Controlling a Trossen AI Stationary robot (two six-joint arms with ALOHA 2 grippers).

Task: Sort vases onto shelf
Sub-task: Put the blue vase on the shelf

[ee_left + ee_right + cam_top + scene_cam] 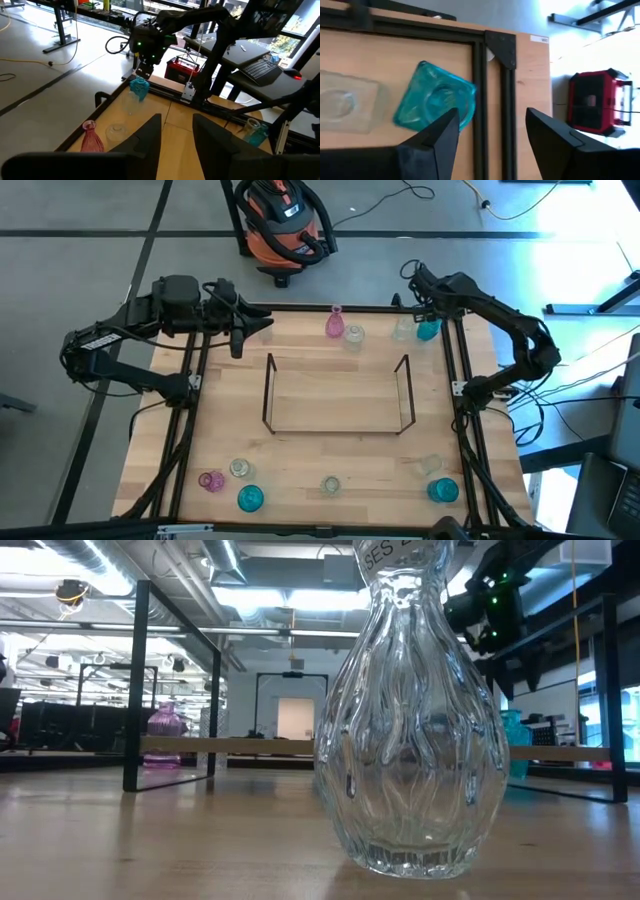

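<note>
- Fingers of the right gripper (490, 145) are spread wide over a teal vase (434, 103) in the far right corner, nothing held (a grasp seems intended).
- Left gripper (177, 137) is parted, empty, waiting beyond the bare shelf (338, 394).

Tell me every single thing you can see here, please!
pink vases: two, pink glass, one at the table's far edge, one at the near left corner
teal vases: three, teal-blue glass, one at the far right corner, two along the near edge
clear vases: six, see-through glass, three at the far edge, three along the near edge
shelf: one, thin dark wire, middle of the table
table: one, light wood with a black frame
vacuum: one, orange and black, on the floor beyond the table
left gripper: one, dark, open, over the far left corner
right gripper: one, dark, open, just above the far-right teal vase
</note>
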